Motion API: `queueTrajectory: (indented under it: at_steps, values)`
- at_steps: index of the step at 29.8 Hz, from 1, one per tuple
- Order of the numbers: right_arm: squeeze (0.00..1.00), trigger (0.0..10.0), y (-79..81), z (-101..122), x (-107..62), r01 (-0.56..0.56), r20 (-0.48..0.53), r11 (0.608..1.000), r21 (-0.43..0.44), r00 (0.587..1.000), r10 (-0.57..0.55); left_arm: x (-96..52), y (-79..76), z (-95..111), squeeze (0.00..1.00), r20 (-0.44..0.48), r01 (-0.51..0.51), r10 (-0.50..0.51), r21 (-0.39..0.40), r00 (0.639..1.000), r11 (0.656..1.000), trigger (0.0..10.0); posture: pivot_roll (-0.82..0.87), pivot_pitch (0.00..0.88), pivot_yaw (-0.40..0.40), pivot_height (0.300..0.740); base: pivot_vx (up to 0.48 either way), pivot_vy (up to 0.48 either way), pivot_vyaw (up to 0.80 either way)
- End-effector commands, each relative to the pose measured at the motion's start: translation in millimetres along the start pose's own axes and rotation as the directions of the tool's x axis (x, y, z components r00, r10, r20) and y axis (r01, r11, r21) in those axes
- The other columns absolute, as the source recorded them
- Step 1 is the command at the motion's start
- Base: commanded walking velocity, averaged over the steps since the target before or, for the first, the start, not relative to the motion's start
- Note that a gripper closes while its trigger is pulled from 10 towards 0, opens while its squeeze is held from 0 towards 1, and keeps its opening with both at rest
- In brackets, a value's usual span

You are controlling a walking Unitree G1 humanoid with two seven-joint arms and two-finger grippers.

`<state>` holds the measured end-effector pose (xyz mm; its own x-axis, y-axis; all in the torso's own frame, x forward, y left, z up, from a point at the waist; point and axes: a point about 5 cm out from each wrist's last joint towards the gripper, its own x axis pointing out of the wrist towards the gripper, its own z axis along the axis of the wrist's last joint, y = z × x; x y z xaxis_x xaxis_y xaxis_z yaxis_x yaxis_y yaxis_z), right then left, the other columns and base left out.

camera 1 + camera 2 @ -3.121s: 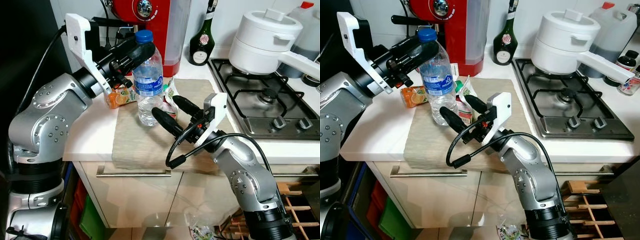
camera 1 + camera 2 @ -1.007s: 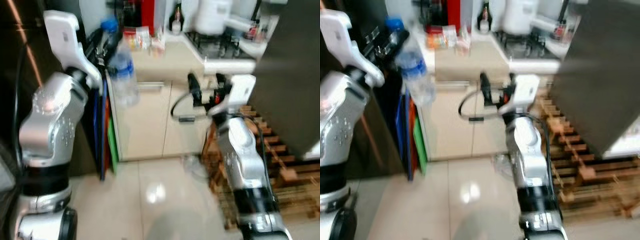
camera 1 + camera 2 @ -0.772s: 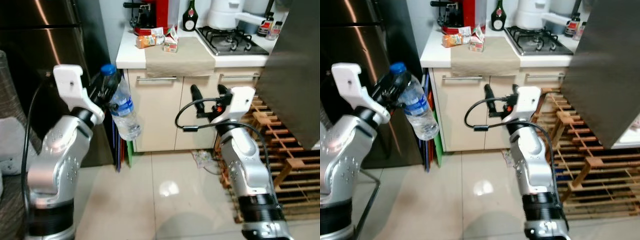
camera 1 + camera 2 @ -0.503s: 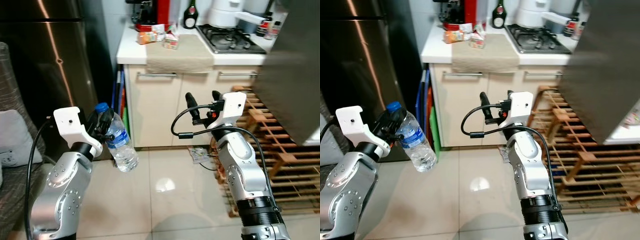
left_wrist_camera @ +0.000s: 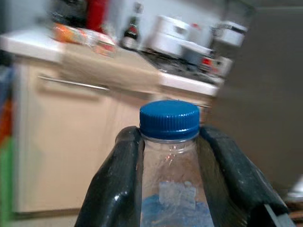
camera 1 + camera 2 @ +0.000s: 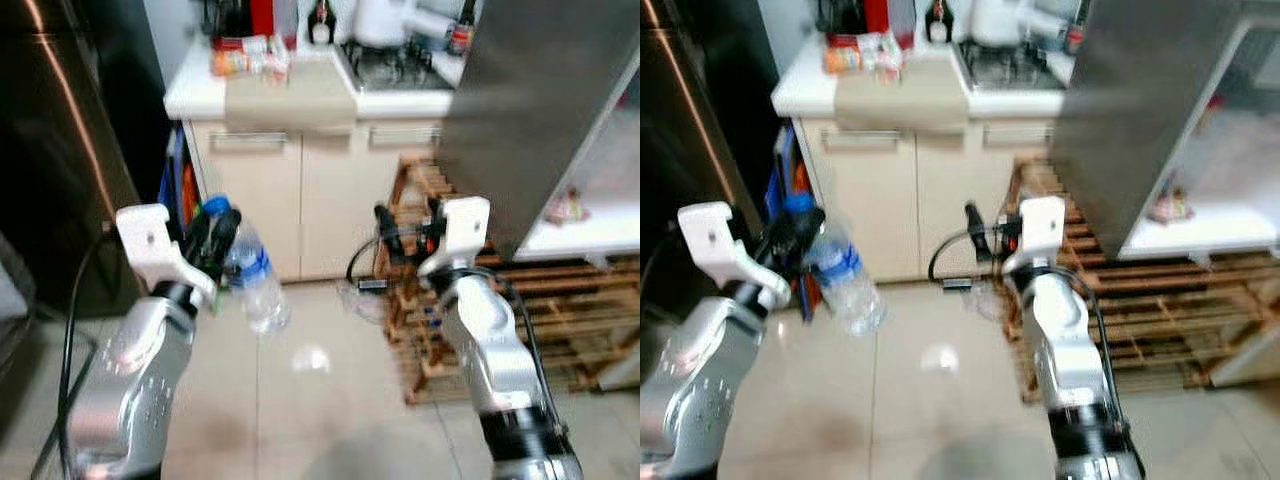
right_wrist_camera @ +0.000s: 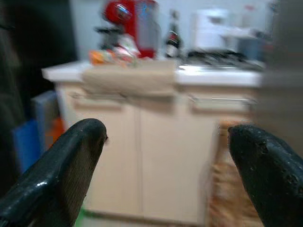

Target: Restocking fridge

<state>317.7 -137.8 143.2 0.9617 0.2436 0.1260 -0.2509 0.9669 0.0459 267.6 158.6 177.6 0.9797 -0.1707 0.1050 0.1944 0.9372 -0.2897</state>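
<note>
Water bottle [image 6: 250, 280] gripped at the neck by left hand [image 6: 215, 237], body hanging down-right over the floor | right hand [image 7: 165, 156] spread wide, empty | open fridge seen rightward, nearer the right arm.

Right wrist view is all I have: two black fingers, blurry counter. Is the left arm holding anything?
Observer: Yes, the left gripper is shut on a water bottle, just under its blue cap.
Operator: Bottle upright?
Observer: No, it tilts, base swung toward the floor.
Operator: Fridge in sight?
Observer: A grey fridge stands open on the robot's right, white shelves inside it.
</note>
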Motion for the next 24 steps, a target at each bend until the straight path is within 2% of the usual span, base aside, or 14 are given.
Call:
queueTrajectory:
  at_steps: [1,4,5,6,8,9,13,16,24]
  values:
    - [0.0,10.0,-3.4,4,-0.9,0.018,0.025,1.0,-0.012,1.0,-0.018,4.4,-3.6,8,0.0,0.032,0.027,-0.028,0.031,0.999,0.999,10.0,-0.06,0.0,0.016,0.74,0.0,-0.465,0.0]
    - [0.0,10.0,-4.6,2,-2.2,0.028,0.019,1.0,-0.01,0.999,-0.028,6.1,0.1,6,0.0,0.023,0.014,-0.015,0.047,1.0,0.999,10.0,-0.06,0.0,0.022,0.74,0.0,-0.46,-0.5]
    - [0.0,10.0,-7.0,-1,-3.5,0.042,0.012,0.999,-0.01,0.999,-0.042,9.4,7.0,-2,0.0,-0.023,-0.017,0.019,0.103,1.0,0.995,10.0,-0.06,0.0,0.025,0.74,0.0,0.0,-0.74]
    - [0.0,10.0,-14.2,-7,-7.4,0.083,0.003,0.996,-0.028,0.997,-0.083,16.5,23.8,-17,0.0,-0.092,-0.084,0.099,0.158,0.991,0.984,10.0,-0.07,0.0,0.03,0.74,0.0,0.0,-0.73]
    - [0.0,10.0,-16.6,-9,-8.8,0.096,0.0,0.995,-0.039,0.995,-0.096,18.1,27.9,-21,0.0,-0.107,-0.099,0.118,0.163,0.987,0.982,10.0,-0.07,0.0,0.03,0.74,0.0,0.0,-0.73]
    - [0.0,10.0,-23.2,-13,-12.7,0.131,-0.013,0.99,-0.047,0.991,-0.132,19.1,29.7,-22,0.0,-0.11,-0.107,0.126,0.164,0.986,0.981,10.0,-0.09,0.0,0.035,0.74,0.0,0.0,-0.73]
    - [0.0,10.0,-35.9,-18,-19.5,0.2,-0.034,0.979,-0.042,0.979,-0.202,20.5,25.8,-21,0.0,-0.093,-0.096,0.109,0.136,0.99,0.986,10.0,-0.09,0.0,0.036,0.74,0.0,0.0,-0.73]
    - [0.0,10.0,-43.4,-25,-25.4,0.235,-0.056,0.971,-0.036,0.97,-0.237,26.6,15.2,-14,0.0,-0.041,-0.046,0.05,0.091,0.998,0.995,10.0,-0.11,0.0,0.035,0.74,0.0,0.0,-0.74]
    - [0.0,10.0,-43.0,-34,-33.7,0.236,-0.08,0.971,-0.038,0.968,-0.238,34.2,3.0,-9,0.0,0.009,0.035,-0.036,0.099,0.999,0.994,10.0,-0.13,0.0,0.034,0.74,0.0,0.0,-0.72]
